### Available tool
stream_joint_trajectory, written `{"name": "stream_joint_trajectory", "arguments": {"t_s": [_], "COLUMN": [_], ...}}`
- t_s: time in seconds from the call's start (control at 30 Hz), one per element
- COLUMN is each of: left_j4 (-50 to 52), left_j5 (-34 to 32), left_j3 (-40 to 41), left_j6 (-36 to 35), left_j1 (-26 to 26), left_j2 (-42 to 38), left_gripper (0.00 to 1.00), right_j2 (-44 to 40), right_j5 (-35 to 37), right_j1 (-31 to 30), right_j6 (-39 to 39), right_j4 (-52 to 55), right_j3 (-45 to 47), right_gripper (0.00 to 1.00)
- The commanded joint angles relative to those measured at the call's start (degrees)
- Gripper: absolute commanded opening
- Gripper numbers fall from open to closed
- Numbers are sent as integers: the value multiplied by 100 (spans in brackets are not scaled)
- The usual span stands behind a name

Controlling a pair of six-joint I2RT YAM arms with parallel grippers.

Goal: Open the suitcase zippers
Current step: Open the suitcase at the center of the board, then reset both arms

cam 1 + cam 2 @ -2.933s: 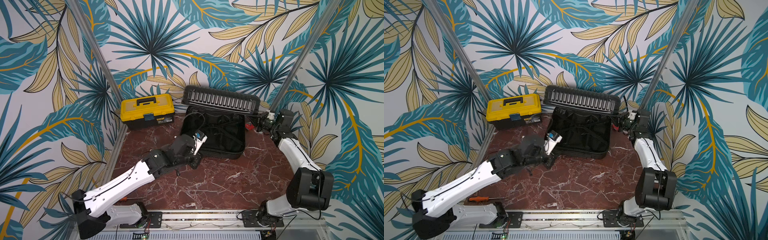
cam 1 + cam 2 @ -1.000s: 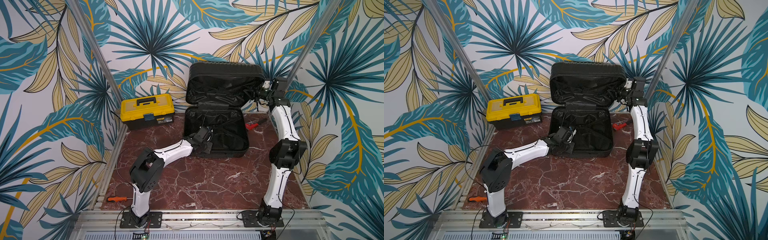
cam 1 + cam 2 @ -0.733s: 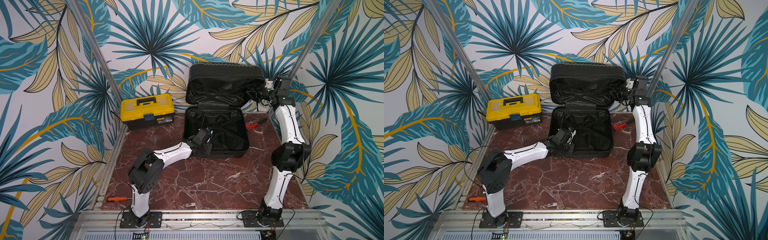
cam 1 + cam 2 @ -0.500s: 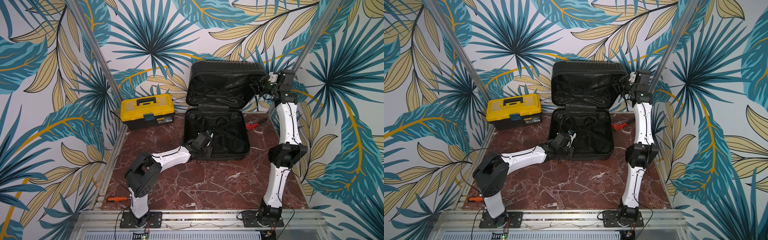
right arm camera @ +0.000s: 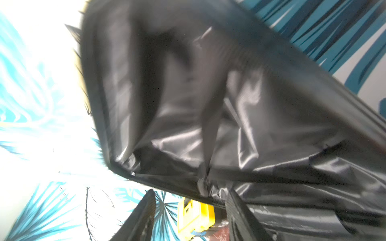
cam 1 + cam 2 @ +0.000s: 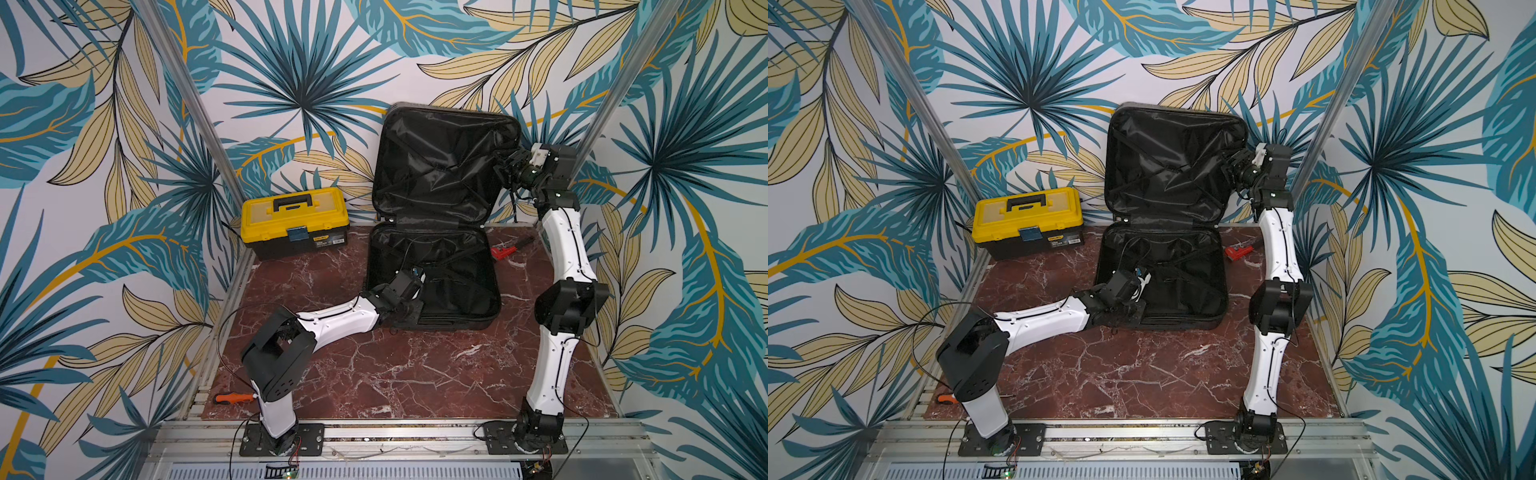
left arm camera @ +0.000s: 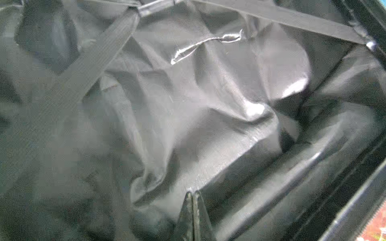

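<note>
Suitcase (image 6: 436, 174) wide open beside toolbox (image 6: 296, 220)

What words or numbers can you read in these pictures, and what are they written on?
No text can be read anywhere.
Sticker on the front of the yellow-lidded toolbox: it has print on it, but in both top views it is too small and blurred to read.
Suitcase: no words, brand or numbers show on its lining or rim in any view.
</note>
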State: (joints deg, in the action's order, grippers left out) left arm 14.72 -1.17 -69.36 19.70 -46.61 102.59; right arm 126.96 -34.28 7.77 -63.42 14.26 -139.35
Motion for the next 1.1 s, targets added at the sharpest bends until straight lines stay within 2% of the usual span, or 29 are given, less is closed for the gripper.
{"name": "stream_joint_trajectory", "arguments": {"t_s": [0.0,0.27,0.43,0.5,0.53,0.57,0.63,0.7,0.73,0.77,0.87,0.93,0.97,1.03,1.07], "left_j4": [874,755,769,809,865,930,1011,1094,1157,1214,1043,585,369,231,147], "left_j5": [-2,-104,-174,-365,-368,-357,-362,-355,-334,-260,927,967,467,-1180,-1456], "left_j3": [35,-66,-145,-220,-276,-331,-421,-487,-528,-537,-241,198,417,621,727], "left_j6": [-151,-42,-166,-318,-407,-513,-651,-704,-700,-716,-693,-447,-248,-66,-348], "left_j1": [3,10,170,264,310,364,463,596,695,833,1517,1969,2125,2273,2424], "left_j2": [308,415,-316,-722,-881,-1030,-1285,-1494,-1598,-1715,-2176,-2563,-2726,-2839,-2812], "left_gripper": [0,0,2,7,9,13,24,43,56,97,99,99,100,99,99], "right_j2": [-595,-1725,-2679,-3098,-3287,-3504,-3869,-4320,-4597,-4913,-5661,-6114,-6375,-6842,-7062], "right_j5": [-14,13,512,902,1109,1263,1508,1865,2110,2345,3458,4397,4698,5035,5121], "right_j1": [4,-73,-129,-209,-252,-282,-302,-356,-408,-457,-505,-507,-498,-487,-487], "right_j6": [645,1703,2478,2901,3041,3159,3292,3495,3613,3695,3820,3846,3926,4250,4544], "right_j4": [119,365,544,743,812,808,840,836,776,647,538,314,-69,-1461,-2310], "right_j3": [433,1785,2658,2998,3173,3395,3801,4308,4654,5052,6096,6902,7428,8623,9313], "right_gripper": [57,59,61,65,72,97,100,99,99,99,99,99,99,100,100]}}
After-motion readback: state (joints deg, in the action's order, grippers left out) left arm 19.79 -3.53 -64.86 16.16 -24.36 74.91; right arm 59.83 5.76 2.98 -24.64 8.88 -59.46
